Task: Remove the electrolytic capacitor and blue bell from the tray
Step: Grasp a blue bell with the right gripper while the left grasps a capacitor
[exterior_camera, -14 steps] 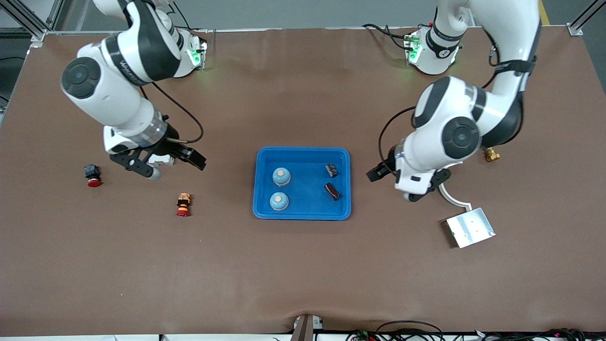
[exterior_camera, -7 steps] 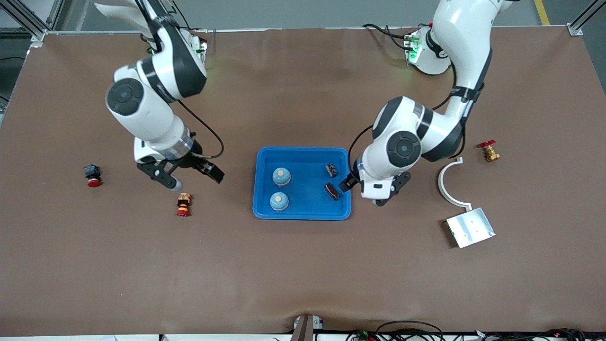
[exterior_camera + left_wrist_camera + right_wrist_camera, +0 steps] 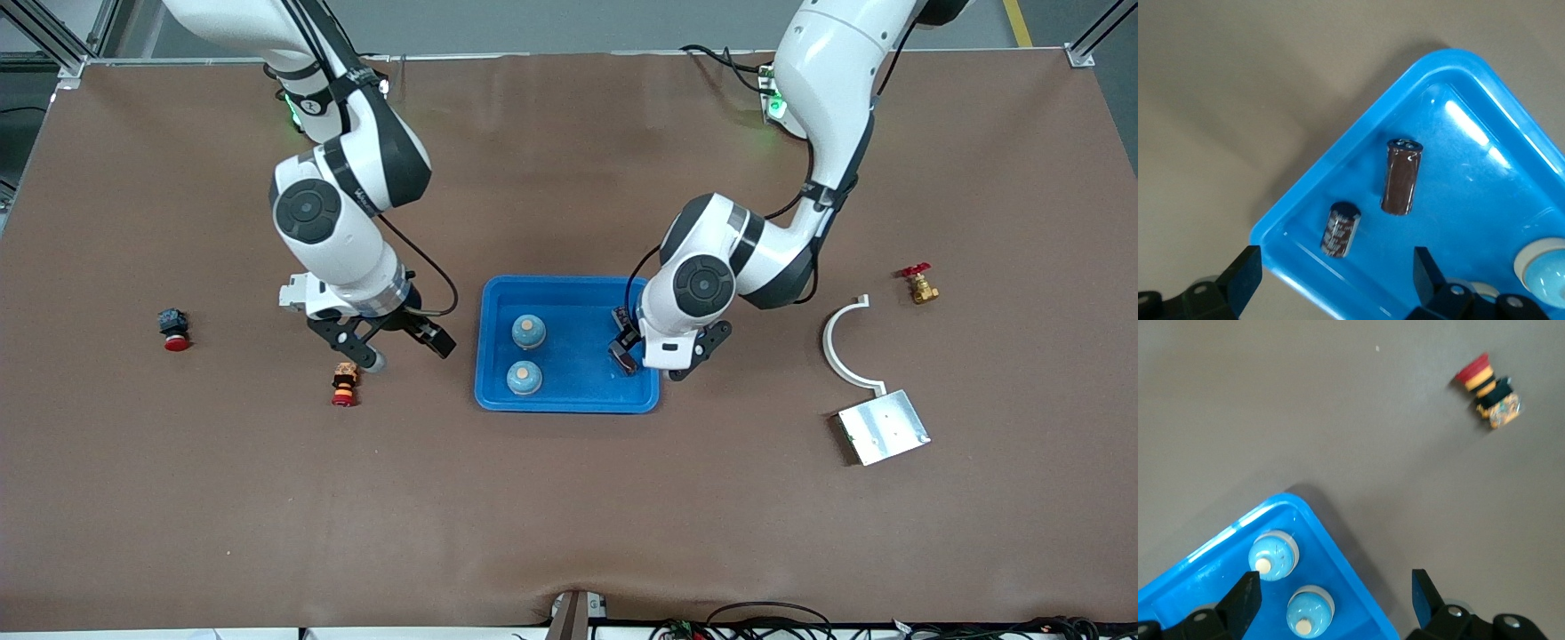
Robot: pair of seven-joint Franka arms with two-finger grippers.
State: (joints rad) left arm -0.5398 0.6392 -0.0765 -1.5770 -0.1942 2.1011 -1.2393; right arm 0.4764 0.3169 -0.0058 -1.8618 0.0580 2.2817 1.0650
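The shallow bright-blue plastic tray lies in the middle of the brown surface. In it are two small blue dome-shaped bells toward the right arm's end, and two dark brown cylindrical electrolytic capacitors toward the left arm's end. The left pincer hangs over the capacitors at the tray's rim, wide open and holding nothing. The right pincer is over the bare surface just beside the tray, also wide open and empty, near a red-and-orange push button.

The two capacitors lie near each other and near the rim, so a finger may strike the rim or push the second capacitor away. It seems they lie on their sides, so they can roll.
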